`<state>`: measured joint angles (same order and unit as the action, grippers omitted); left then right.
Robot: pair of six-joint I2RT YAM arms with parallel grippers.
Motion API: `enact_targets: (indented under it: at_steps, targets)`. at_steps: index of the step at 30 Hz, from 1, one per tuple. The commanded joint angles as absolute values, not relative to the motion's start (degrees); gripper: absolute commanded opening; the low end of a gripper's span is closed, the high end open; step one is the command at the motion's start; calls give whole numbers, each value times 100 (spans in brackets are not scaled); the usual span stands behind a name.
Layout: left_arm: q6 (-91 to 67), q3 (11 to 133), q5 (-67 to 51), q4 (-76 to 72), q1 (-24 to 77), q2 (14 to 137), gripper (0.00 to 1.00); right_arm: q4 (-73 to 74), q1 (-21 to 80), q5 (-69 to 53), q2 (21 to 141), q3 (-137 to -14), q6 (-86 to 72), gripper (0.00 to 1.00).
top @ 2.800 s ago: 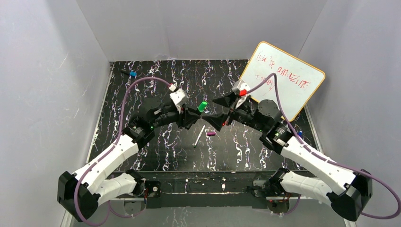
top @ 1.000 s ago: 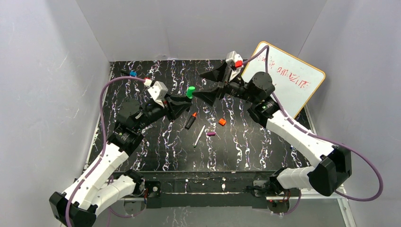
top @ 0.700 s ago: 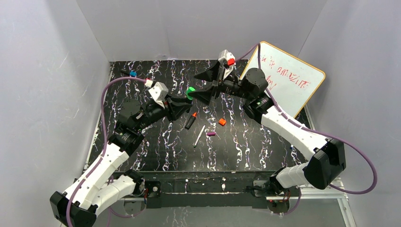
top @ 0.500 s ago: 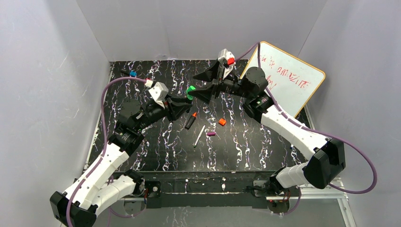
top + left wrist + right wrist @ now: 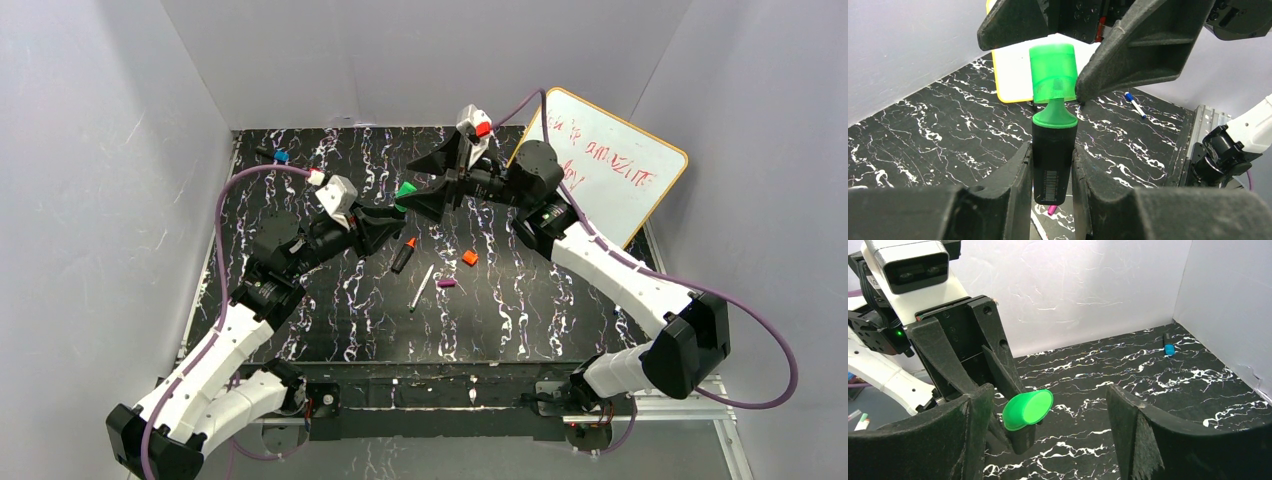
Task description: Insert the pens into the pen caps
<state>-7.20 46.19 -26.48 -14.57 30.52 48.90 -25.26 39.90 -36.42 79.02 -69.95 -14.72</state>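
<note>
My left gripper is shut on the green-tipped black marker and holds it off the table, tip pointing away. The green cap sits over its tip, and the green collar still shows below it. My right gripper is open, with its jaws wide on either side of the cap. One finger is close to the cap's side. The orange-tipped marker, orange cap, white pen and purple cap lie on the table.
A whiteboard with red writing leans at the back right. A small blue-capped item lies at the back left corner. A blue-capped pen lies near the whiteboard. Grey walls enclose the black marbled table.
Both grippers have moved from the table's centre toward the back. Over the last second the right gripper has come left and now has its open jaws around the green cap.
</note>
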Motion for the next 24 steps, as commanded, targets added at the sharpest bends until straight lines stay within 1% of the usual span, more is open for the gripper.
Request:
enact_targets:
  at_steps: [1, 2, 4, 5, 7, 8, 9, 19, 20, 24]
  targets:
    - [-612, 4579, -2482, -1637, 3041, 4764, 0, -2545, 4042, -3710, 7884, -7316, -1406, 88]
    - [-601, 4579, -2423, -1631, 3041, 4763, 0, -2534, 4042, -3716, 7891, -7327, -1406, 87]
    - [-566, 4578, -2327, -1618, 3041, 4768, 0, -2501, 4059, -3734, 7884, -7342, -1411, 82]
    - [-555, 4581, -2298, -1610, 3041, 4783, 0, -2488, 4065, -3731, 7878, -7347, -1407, 78]
    - [-545, 4585, -2288, -1604, 3041, 4815, 0, -2460, 4071, -3742, 7865, -7368, -1407, 66]
    - [-541, 4588, -2287, -1603, 3041, 4843, 0, -2438, 4083, -3742, 7859, -7384, -1406, 63]
    - [-537, 4588, -2291, -1599, 3041, 4860, 0, -2420, 4086, -3746, 7858, -7404, -1406, 62]
    - [-493, 4620, -2124, -1538, 3041, 4992, 0, -2120, 4186, -3737, 7837, -7591, -1303, 64]
    - [-486, 4627, -2100, -1538, 3041, 4992, 0, -2103, 4197, -3684, 7837, -7589, -1293, 66]
    - [-458, 4641, -2063, -1514, 3041, 4958, 0, -2192, 4227, -3156, 7778, -7416, -1367, 79]
